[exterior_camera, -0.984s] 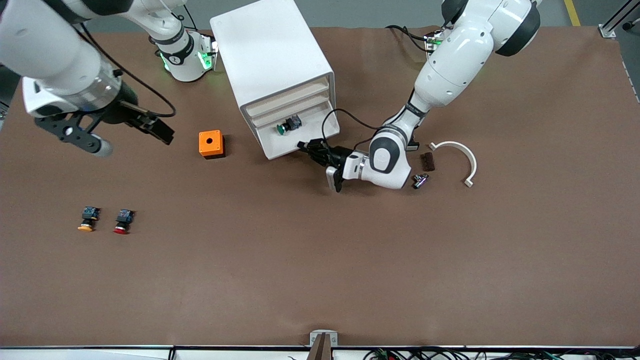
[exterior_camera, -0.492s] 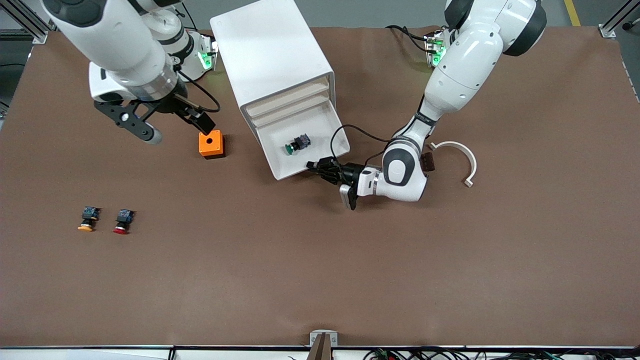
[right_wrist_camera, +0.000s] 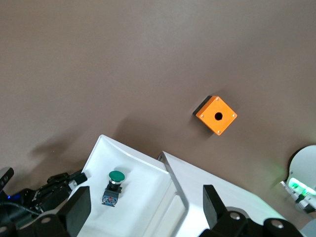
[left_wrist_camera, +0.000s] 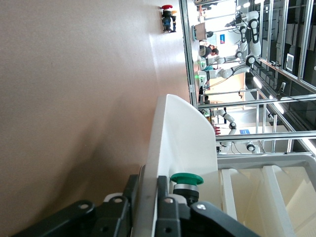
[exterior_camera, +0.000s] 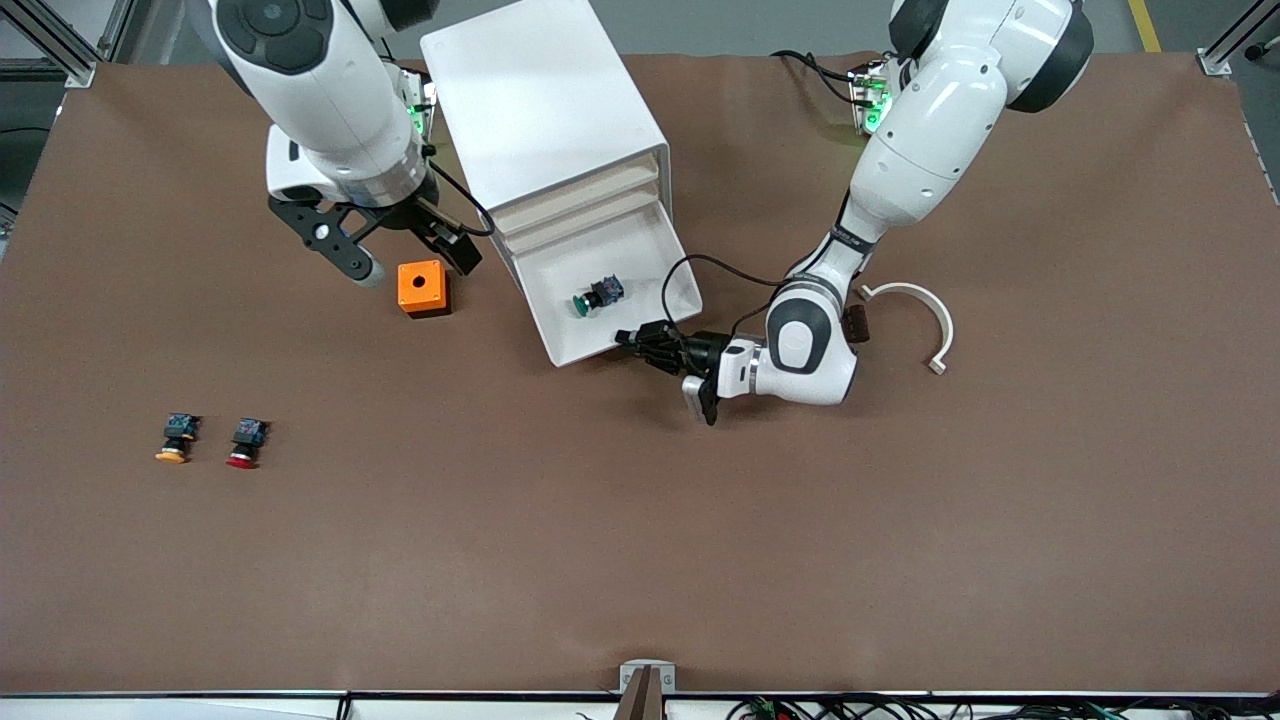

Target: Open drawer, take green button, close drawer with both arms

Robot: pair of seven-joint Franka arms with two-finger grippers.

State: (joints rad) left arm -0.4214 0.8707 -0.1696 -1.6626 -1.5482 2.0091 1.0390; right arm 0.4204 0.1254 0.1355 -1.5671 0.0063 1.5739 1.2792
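Green button (exterior_camera: 596,296) lies in the bottom drawer (exterior_camera: 640,250), now pulled well out of the white cabinet (exterior_camera: 530,100). Left gripper (exterior_camera: 634,342) still pinches the drawer's front rim, grip just starting to loosen. Right gripper (exterior_camera: 400,255) has swung in over the orange box (exterior_camera: 421,288) beside the cabinet, fingers spread. Pick looks next; drawer walls crowd it. Yellow button (exterior_camera: 176,437) and red button (exterior_camera: 245,442) sit well apart.

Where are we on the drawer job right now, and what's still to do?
Done: the drawer is pulled out of the cabinet. The left gripper straddles its front lip. In hand: the right gripper, open, hangs over the orange box beside the cabinet. Left: the green button lies in the drawer, not yet grasped; closing comes after.
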